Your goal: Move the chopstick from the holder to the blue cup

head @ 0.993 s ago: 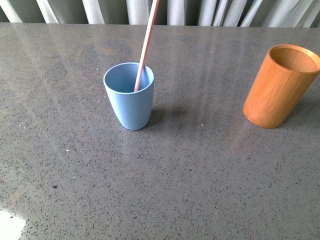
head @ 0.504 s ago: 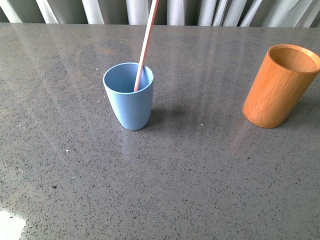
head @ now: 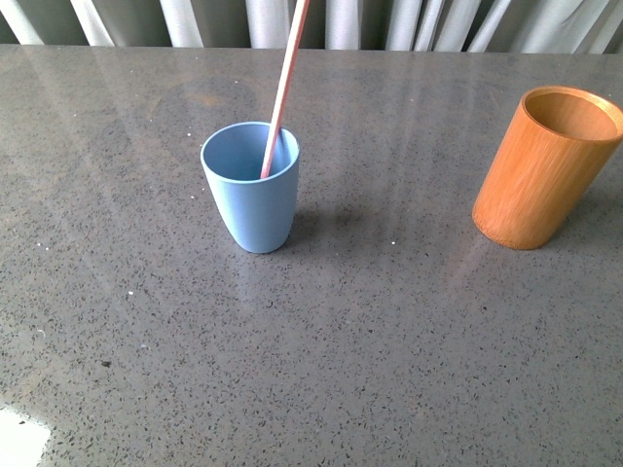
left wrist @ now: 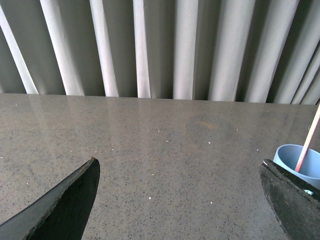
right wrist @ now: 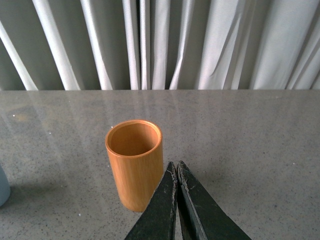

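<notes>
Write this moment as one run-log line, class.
chopstick: in blue cup | holder: empty | left gripper: open | right gripper: shut, holding nothing

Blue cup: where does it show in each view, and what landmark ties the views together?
Front view: the blue cup stands left of centre, the chopstick leaning in it.
Left wrist view: only part of the cup shows at the frame's edge, behind one finger of the open left gripper.
Right wrist view: a sliver of it at the edge, beyond the shut right gripper.
Shared landmark: the pleated curtain behind the table.
</notes>
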`<state>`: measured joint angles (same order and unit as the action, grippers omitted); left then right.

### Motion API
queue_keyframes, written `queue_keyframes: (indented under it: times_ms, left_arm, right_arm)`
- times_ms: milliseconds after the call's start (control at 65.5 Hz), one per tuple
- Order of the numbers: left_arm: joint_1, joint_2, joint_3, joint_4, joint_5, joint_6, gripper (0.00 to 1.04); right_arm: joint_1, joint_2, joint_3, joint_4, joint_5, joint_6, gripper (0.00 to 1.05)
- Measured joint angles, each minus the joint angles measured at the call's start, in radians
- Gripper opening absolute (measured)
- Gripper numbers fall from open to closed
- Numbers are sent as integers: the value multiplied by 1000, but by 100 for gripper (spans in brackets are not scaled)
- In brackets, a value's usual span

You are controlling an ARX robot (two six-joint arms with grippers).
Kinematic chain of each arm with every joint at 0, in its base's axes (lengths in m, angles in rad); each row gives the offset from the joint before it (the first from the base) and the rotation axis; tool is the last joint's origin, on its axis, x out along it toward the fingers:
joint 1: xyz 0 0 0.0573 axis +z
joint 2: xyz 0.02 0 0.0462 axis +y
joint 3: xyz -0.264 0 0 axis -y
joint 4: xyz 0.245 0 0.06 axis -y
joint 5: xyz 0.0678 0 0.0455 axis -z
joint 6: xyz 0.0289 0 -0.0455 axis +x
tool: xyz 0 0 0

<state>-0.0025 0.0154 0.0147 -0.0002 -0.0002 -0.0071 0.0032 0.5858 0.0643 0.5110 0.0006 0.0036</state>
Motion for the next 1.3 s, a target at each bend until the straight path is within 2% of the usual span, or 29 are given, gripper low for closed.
queue_keyframes:
  times_ms: [199,305,1161,1237,1298]
  left_arm:
    - [0,0,0,0,0,0,96]
    - [0,0,0,0,0,0,96]
    - [0,0,0,0,0,0,96]
    - [0,0,0,0,0,0,96]
    - [0,0,0,0,0,0,96]
  right_arm:
    - [-1,-97,-26,-69,0,0,2]
    - [-1,-116,-43,-48,2,-1,2]
    - [-2,-409,-43,-333,0,0,2]
    - [-2,-533,-42,-490,2,-1,2]
    - [-2,-574,-42,-505,0,0,2]
